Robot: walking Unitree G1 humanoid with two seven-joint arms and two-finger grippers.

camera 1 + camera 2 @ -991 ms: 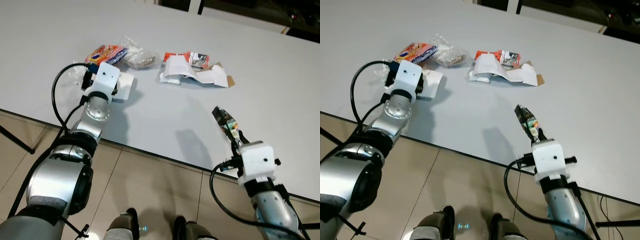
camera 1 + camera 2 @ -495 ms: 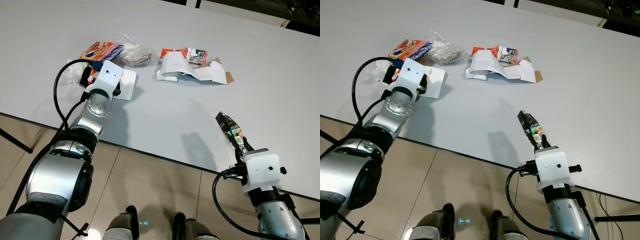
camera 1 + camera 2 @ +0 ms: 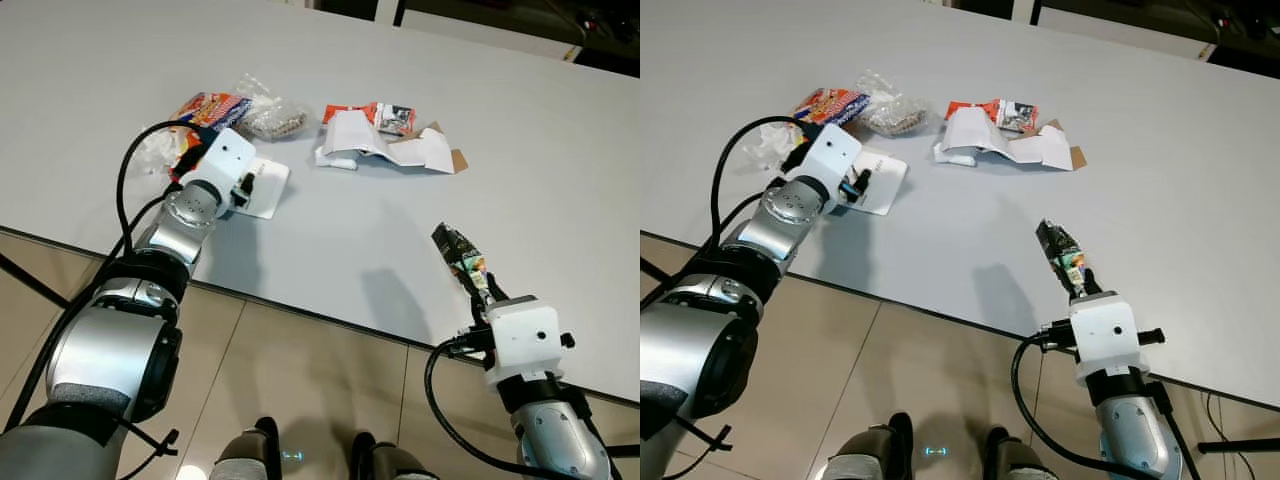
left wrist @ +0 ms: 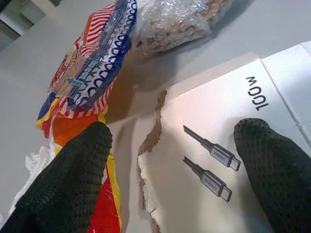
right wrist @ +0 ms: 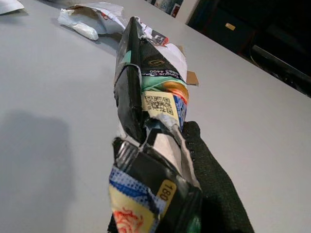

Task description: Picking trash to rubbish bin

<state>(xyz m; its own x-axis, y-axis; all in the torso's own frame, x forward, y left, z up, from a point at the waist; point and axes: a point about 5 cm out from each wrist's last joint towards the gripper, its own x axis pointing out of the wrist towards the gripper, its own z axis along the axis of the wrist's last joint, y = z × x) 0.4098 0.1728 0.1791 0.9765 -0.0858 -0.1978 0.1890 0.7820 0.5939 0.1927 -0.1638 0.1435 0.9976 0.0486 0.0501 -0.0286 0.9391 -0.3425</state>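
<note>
A large white table [image 3: 330, 240] spans the room; beige tiled floor [image 3: 300, 370] lies below its near edge, dark furniture [image 3: 500, 10] beyond it.

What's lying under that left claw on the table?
A torn white cable box lies between the open left gripper's fingers, beside a striped snack bag. Its underside is hidden.

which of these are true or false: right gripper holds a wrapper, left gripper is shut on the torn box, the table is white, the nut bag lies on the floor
1. The right gripper holds a wrapper. True.
2. The left gripper is shut on the torn box. False: its fingers are spread open over it.
3. The table is white. True.
4. The nut bag lies on the floor. False: it lies on the table.
</note>
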